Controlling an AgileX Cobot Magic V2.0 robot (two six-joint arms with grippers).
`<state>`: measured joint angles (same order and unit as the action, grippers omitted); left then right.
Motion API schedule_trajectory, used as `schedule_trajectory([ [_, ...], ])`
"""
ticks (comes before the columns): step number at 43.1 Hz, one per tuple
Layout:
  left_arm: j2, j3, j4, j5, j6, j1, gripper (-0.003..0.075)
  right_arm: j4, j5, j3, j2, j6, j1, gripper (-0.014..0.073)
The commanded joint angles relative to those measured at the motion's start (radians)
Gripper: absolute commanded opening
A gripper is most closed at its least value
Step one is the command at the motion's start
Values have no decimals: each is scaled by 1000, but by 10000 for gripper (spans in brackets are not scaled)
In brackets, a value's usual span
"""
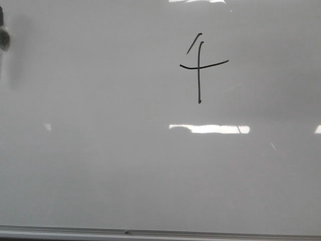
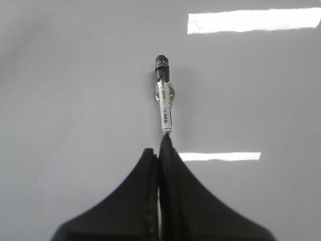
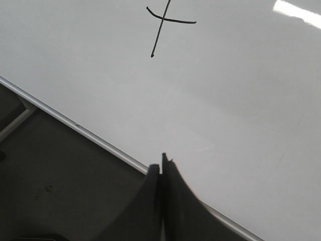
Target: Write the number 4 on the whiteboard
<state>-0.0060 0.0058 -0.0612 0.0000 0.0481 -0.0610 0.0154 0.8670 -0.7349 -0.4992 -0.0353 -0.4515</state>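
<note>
The number 4 (image 1: 199, 65) is drawn on the whiteboard (image 1: 100, 165), in the upper part a little right of the middle in the front view; it has a long vertical stroke, a short slanted stroke at the top and a slightly curved crossbar, so I judge the writing as finished or almost finished. The left gripper (image 2: 161, 143) has its jaws pressed together and holds nothing; a marker (image 2: 164, 98) is fixed to the board ahead of the jaws, with its dark capped end up. In that view no stroke is visible near it, so the marker seems well apart from the digit. The right gripper (image 3: 161, 163) has its jaws pressed together and holds nothing; it hangs over the metal edge strip (image 3: 75, 125) of the board, and the lower part of the digit lies ahead of it, with the long stroke running roughly away from the jaws. Neither arm carries the marker.
</note>
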Motion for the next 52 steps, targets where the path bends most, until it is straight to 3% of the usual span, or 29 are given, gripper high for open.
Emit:
schedule_trajectory([
  [1, -15, 5, -10, -85, 0, 1, -20, 4, -64, -24, -3, 1, 6, -69],
  [12, -15, 5, -10, -85, 0, 1, -20, -15, -126, 16, 54, -1, 39, -69],
  [22, -15, 5, -10, -85, 0, 1, -20, -15, -490, 300, 322, -1, 288, -69],
  [28, -15, 5, -10, -85, 0, 1, -20, -15, -666, 481, 437, -1, 366, -69],
  [43, -15, 5, -10, -85, 0, 1, -20, -15, -867, 740, 529, 0, 436, -69],
  [52, -15, 5, -10, -85, 0, 1, -20, -15, -924, 746, 529, 0, 438, -69],
])
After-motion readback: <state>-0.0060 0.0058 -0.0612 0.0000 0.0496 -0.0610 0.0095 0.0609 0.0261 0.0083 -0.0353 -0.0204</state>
